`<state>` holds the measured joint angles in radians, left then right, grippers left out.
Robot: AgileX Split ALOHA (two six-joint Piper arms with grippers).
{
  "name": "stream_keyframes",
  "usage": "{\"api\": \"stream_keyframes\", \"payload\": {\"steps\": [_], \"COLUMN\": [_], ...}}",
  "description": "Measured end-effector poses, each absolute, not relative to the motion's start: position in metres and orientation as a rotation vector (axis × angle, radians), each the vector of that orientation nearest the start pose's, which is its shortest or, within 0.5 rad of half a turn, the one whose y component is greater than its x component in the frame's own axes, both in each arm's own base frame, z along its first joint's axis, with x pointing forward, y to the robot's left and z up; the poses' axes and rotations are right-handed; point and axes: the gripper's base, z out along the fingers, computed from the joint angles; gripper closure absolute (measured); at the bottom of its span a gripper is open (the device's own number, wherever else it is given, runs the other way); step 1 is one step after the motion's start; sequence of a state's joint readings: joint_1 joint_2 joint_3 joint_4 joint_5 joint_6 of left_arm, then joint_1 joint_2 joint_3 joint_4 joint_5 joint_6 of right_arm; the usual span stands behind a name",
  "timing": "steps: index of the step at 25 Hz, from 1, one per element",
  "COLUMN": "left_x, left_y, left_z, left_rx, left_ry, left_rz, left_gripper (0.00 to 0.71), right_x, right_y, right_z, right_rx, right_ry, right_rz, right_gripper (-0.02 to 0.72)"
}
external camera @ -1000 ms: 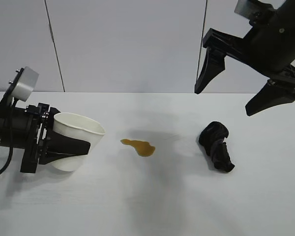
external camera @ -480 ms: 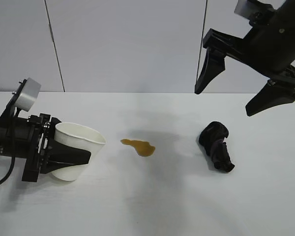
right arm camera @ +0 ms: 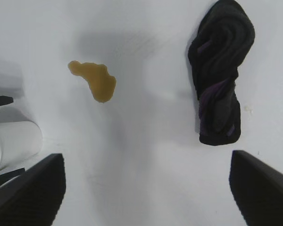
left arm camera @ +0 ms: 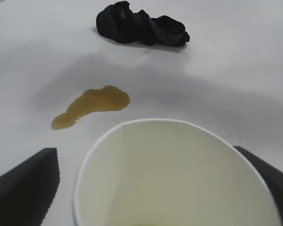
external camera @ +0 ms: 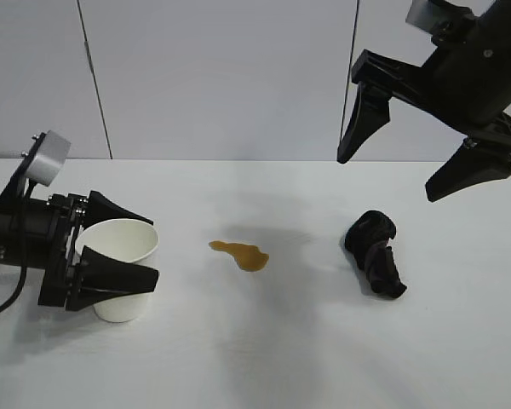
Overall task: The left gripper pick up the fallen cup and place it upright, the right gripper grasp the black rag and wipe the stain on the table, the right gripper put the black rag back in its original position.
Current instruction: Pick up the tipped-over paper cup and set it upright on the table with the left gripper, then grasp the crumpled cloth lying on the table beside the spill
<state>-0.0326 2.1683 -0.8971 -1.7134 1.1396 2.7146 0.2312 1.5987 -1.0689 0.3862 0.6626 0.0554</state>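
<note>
The white paper cup stands upright on the white table at the left. My left gripper lies low around it, open, its two black fingers spread off the cup's sides. The left wrist view looks down into the empty cup. To the cup's right lies the brown stain, and farther right the black rag, bunched up. My right gripper hangs open high above the rag, holding nothing. In the right wrist view the rag and the stain lie below it.
Grey wall panels close off the table's far edge. Bare white tabletop stretches in front of the stain and the rag.
The left gripper lowered the tilted cup, set it upright on the table and opened its fingers. The right arm has stayed still.
</note>
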Motion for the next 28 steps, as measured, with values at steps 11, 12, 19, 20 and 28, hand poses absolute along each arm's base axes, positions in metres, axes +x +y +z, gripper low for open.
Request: {"api": "stream_keyframes", "payload": {"steps": [11,12,19,20,28], "left_x": [0.32,0.318,0.306,0.306,0.304], "left_y": [-0.08,-0.077,-0.053,-0.05,-0.048], "left_z": [0.173,0.184,0.223,0.224,0.224], "left_rx": [0.618,0.515,0.234,0.235,0.204], "left_ry": [2.149,2.226,2.631,2.657,2.704], "left_rz": [-0.96,-0.942,-0.657,-0.617,-0.6], "left_gripper": [0.017,0.017,0.017,0.017,0.017], "right_x": [0.311,0.311,0.321,0.327,0.374], "right_y": [0.094,0.094,0.089,0.089,0.092], "right_z": [0.239,0.239,0.233,0.229,0.188], "right_rx": [0.089,0.083,0.028,0.027,0.004], "right_ry": [2.689,2.689,2.694,2.704,2.777], "right_rz": [0.492,0.485,0.363,0.33,0.18], "right_gripper": [0.051,0.051,0.051,0.052,0.066]}}
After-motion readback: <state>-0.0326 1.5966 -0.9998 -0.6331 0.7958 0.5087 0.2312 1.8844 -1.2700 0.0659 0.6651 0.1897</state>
